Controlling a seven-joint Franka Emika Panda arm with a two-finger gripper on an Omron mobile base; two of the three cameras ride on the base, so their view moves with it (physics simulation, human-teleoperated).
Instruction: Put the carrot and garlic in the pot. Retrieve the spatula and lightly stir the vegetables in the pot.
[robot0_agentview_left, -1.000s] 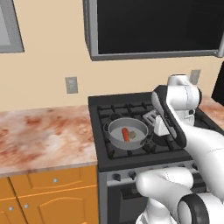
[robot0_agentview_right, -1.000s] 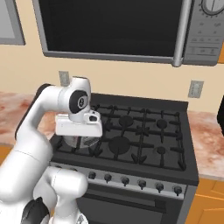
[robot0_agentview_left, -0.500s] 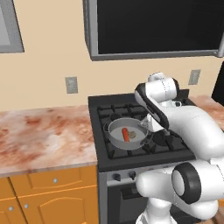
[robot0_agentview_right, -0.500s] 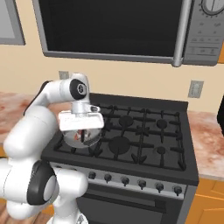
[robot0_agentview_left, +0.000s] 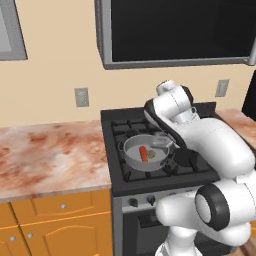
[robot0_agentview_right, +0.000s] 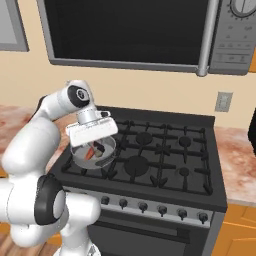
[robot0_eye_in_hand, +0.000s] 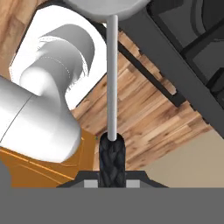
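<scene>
Over the last second the arm swings left from beside the pot (robot0_agentview_left: 145, 155) to above it. The white hand, earlier off the pot's right side in the left base view, now hangs over the pot's rim, with the spatula's blade at the back right rim, not yet down among the carrot (robot0_agentview_left: 143, 153) and garlic (robot0_agentview_left: 152, 154).
</scene>
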